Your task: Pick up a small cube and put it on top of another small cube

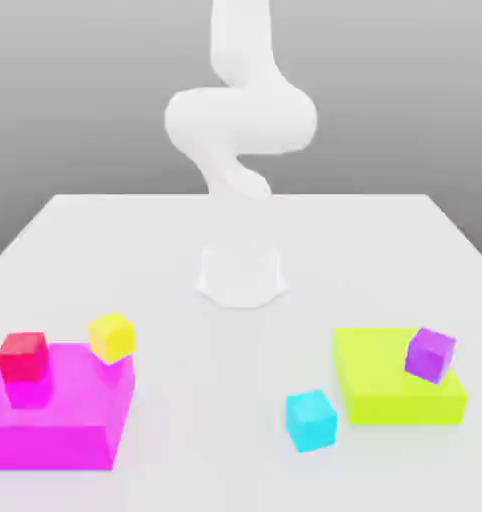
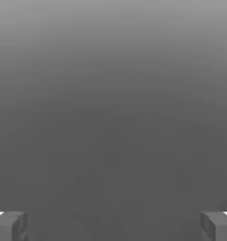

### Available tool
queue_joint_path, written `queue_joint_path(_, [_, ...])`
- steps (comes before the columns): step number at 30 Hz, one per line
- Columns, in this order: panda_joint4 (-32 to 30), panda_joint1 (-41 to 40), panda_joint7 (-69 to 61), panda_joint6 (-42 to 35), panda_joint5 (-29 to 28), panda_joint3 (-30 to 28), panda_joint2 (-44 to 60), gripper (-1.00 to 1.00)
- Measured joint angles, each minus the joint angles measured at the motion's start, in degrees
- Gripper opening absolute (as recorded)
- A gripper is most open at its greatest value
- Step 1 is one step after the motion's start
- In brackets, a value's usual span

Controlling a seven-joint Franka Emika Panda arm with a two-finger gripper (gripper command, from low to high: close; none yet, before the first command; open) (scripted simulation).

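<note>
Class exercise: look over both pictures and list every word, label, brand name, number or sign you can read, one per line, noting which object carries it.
There are none: no readable text stands on anything here.
The cyan cube, purple cube, yellow cube and red cube have plain faces.
The magenta flat block, yellow-green flat block, white table and white robot arm are unmarked.
The tool bears no markings.

Small cyan cube [image 1: 311, 420] sits on white table [image 1: 405, 240], just beside flat lime block [image 1: 385, 390] w/ purple cube [image 1: 430, 354] on it. Red cube [image 1: 23, 356] on flat magenta block [image 1: 55, 425]; yellow cube [image 1: 111, 337] at its edge. Nothing btwn fingers [image 2: 9, 226].
</note>
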Motion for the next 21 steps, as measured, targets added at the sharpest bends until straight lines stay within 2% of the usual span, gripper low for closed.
queue_joint_path(9, [-6.28, -9.04, 23.13, 6.99, -3.57, 11.63, 12.31, 0.0])
queue_joint_path(21, [-14.46, -17.37, 54.45, 16.01, -9.77, 23.1, 28.86, 0.0])
